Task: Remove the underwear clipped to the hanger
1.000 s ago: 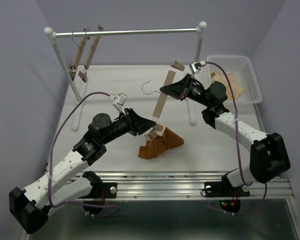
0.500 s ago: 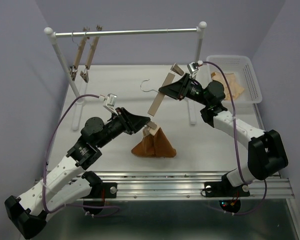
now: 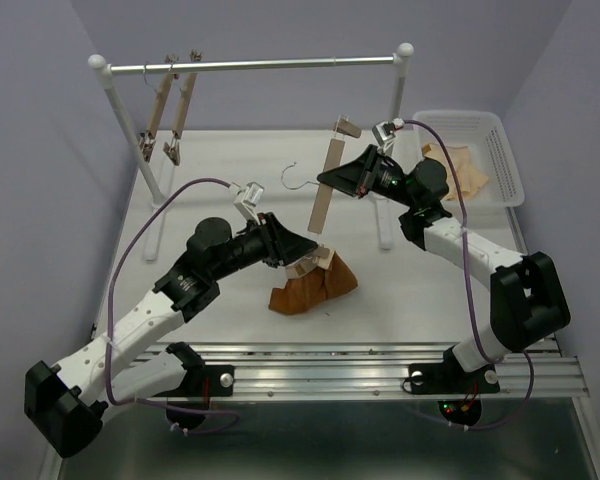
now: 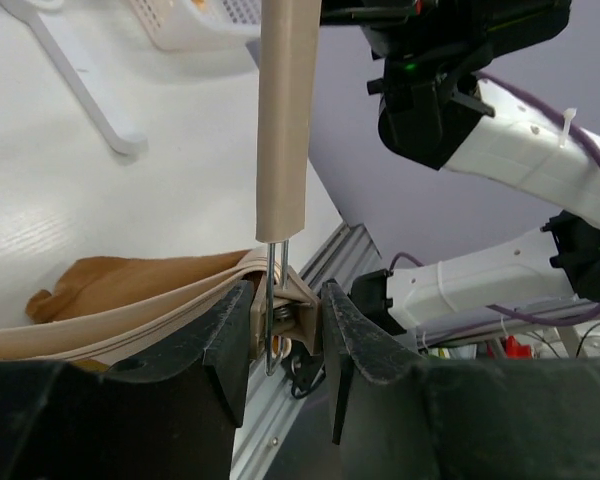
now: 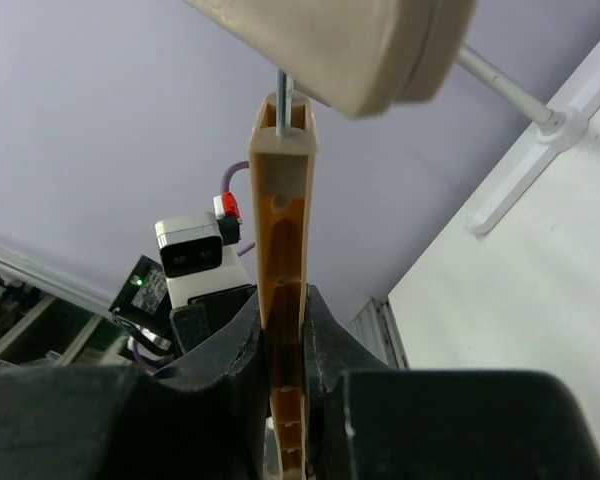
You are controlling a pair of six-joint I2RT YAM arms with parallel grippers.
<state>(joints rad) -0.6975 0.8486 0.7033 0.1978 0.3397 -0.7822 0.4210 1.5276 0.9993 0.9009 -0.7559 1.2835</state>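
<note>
Currently, the left gripper (image 4: 287, 322) pinches the lower clip (image 3: 305, 265) carrying the underwear (image 3: 316, 288) at frame centre; the right gripper (image 5: 282, 335) clamps the hanger (image 3: 323, 205).

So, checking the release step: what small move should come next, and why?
Probably open the left gripper to release the lower clip: its fingers flank it, the underwear is pinned by that clip alone, and the right gripper holds the hanger.

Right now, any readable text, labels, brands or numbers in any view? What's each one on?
None readable in any view.
The hanger, underwear, basket and rack show no print.
If there are smaller marks elsewhere, they are too small to tell.
</note>
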